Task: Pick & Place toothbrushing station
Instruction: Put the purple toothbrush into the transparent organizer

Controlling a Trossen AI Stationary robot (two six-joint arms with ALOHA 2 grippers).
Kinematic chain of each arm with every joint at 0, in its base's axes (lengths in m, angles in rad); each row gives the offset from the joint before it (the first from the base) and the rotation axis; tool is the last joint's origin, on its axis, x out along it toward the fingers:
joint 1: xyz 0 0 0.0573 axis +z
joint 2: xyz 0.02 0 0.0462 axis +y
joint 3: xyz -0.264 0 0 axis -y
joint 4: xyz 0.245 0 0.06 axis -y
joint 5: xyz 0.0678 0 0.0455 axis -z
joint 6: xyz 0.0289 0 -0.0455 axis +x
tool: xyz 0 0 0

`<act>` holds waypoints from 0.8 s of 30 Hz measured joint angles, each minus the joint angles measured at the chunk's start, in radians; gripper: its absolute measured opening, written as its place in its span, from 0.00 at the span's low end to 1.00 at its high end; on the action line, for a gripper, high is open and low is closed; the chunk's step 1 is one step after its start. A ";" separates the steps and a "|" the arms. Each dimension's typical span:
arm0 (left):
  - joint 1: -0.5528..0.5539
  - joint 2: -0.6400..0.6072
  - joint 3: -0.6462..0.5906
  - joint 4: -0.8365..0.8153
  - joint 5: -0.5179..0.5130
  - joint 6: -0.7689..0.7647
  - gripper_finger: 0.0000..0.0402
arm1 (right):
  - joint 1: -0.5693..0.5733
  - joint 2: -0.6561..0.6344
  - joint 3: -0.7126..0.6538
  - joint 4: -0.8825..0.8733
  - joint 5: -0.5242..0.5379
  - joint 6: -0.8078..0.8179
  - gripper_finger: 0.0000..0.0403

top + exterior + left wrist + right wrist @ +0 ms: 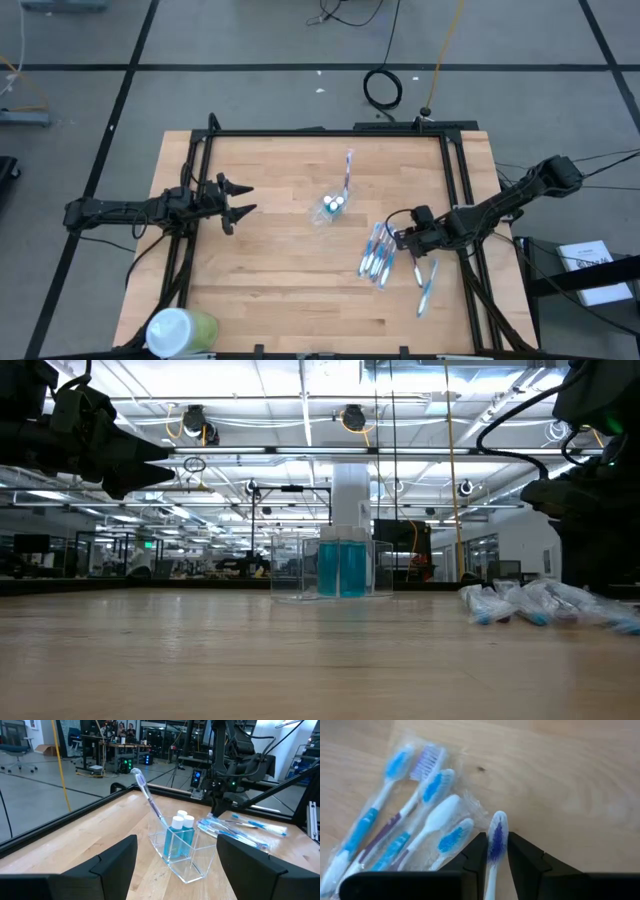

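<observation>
A clear plastic cup (pixel 330 208) stands mid-table. It holds three blue tubes with white caps (pixel 180 822) and one toothbrush (pixel 146 792) leaning out over its rim. Several wrapped blue-and-white toothbrushes (pixel 377 252) lie flat in a pile to the cup's right, and one more toothbrush (pixel 427 287) lies nearer the right edge. My right gripper (pixel 402 237) is at the pile's right side, shut on a toothbrush with purple bristles (pixel 497 836). My left gripper (pixel 238 201) hangs open left of the cup, apart from it. My right gripper pinches the purple-bristled toothbrush just behind its head (pixel 492 866) between its two fingers (pixel 476 856). It comes slanting down from the table's right side, and the fingers lie along the brush. The head sticks out past the fingertips. Whether the brush is off the wood I cannot tell.
A green cup with a white lid (pixel 180 331) stands at the table's near left corner. A black frame (pixel 330 132) runs along the table's far and side edges. Bare wood lies between the clear cup and the near edge.
</observation>
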 joint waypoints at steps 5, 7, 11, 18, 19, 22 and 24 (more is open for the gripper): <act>0.000 0.000 0.000 0.000 0.000 0.000 0.70 | 0.000 -0.001 0.000 0.036 0.025 -0.037 0.15; 0.000 0.000 0.000 0.000 0.000 0.000 0.70 | 0.000 -0.001 0.000 0.050 0.036 -0.052 0.15; 0.000 0.000 0.000 0.000 0.000 0.000 0.70 | 0.000 -0.001 0.000 0.098 0.035 -0.089 0.15; 0.000 0.000 0.000 0.000 0.000 0.000 0.70 | 0.000 -0.017 0.001 0.191 0.036 -0.168 0.15; 0.000 0.000 0.000 0.000 0.000 0.000 0.70 | 0.000 -0.020 0.001 0.205 0.037 -0.180 0.15; 0.000 0.000 0.000 0.000 0.000 0.000 0.70 | 0.000 -0.028 0.001 0.241 0.049 -0.216 0.15; 0.000 0.000 0.000 0.000 0.000 0.000 0.70 | 0.000 -0.033 0.001 0.272 0.060 -0.242 0.15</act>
